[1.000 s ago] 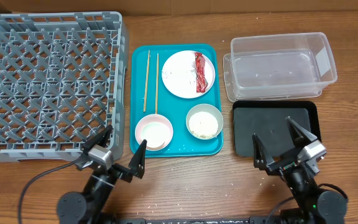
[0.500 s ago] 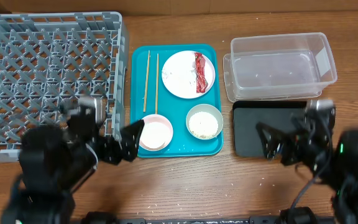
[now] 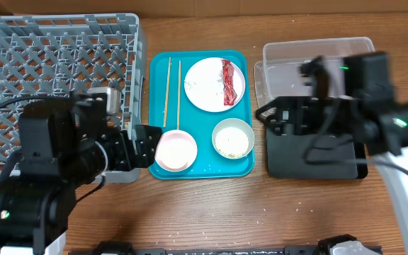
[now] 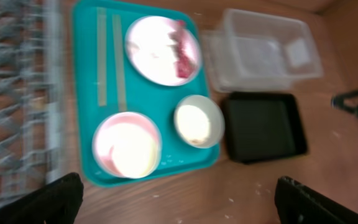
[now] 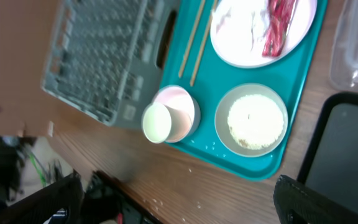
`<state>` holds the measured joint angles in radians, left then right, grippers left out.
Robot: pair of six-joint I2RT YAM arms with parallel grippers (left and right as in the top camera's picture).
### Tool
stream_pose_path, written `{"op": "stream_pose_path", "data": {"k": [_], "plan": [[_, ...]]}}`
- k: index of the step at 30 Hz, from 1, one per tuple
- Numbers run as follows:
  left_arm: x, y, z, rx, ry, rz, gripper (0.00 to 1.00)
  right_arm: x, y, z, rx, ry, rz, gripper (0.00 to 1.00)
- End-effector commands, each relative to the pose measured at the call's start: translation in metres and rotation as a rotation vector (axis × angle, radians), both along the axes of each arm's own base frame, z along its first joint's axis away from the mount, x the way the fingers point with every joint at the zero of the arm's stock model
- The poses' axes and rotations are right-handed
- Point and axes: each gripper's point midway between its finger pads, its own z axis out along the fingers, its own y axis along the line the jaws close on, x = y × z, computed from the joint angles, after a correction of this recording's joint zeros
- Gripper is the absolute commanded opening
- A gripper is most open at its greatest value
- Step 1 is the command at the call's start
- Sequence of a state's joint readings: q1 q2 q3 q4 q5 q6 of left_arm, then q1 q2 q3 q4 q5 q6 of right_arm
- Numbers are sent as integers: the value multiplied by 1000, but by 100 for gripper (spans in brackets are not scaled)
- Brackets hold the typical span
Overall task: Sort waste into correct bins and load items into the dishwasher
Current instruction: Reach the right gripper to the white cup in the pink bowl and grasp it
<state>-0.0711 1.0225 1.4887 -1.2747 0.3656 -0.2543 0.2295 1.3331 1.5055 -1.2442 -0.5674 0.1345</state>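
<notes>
A teal tray (image 3: 159, 106) holds a white plate (image 3: 207, 85) with a red wrapper (image 3: 229, 82) and white bits on it. It also holds two chopsticks (image 3: 173, 92), a pink bowl (image 3: 175, 150) and a grey-green bowl of rice (image 3: 233, 139). In the right wrist view a white cup (image 5: 156, 122) sits in the pink bowl (image 5: 185, 106). My left gripper (image 3: 137, 150) is open and empty beside the pink bowl. My right gripper (image 3: 278, 117) is open and empty, raised near the black tray (image 3: 310, 161). No tissue shows clearly.
The grey dish rack (image 3: 48, 64) fills the left side. The clear tub (image 3: 324, 71) stands behind the black tray at the right. Loose rice grains (image 3: 299, 207) lie on the wood near the front edge. My left arm covers the rack's front right corner.
Both arms have risen from the table's front edge. The left now hangs over the rack's front right corner, the right over the black tray and tub. Nothing was grasped.
</notes>
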Motion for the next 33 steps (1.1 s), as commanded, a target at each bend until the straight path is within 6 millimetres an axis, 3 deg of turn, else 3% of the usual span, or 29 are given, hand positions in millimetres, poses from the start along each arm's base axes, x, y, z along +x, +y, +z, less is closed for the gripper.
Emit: {"op": "stream_pose_path", "data": {"k": [1, 5, 10, 16, 18, 21, 25, 29, 33], "plan": [[3, 45, 29, 111, -70, 255, 100, 10, 14, -30, -172, 10, 30, 100], [-1, 59, 48, 158, -126, 316, 100, 24, 35, -58, -314, 23, 73, 100], [-5, 59, 40, 170, -88, 308, 100, 61, 68, -73, -291, -7, 84, 98], [-12, 59, 31, 182, -36, 303, 100, 107, 98, -86, -231, -114, 83, 77], [-12, 59, 30, 183, -32, 303, 100, 112, 106, -91, -207, -119, 101, 73], [-13, 59, 29, 184, -27, 302, 100, 91, 124, -96, -134, -43, 182, 61], [-16, 60, 26, 187, -12, 301, 100, 42, 142, -103, -105, 107, 285, 59], [-16, 60, 26, 188, -9, 300, 100, 2, 150, -129, -230, 204, 293, 56], [-16, 59, 27, 186, -13, 301, 100, -13, 156, -155, -364, 190, 209, 55]]}}
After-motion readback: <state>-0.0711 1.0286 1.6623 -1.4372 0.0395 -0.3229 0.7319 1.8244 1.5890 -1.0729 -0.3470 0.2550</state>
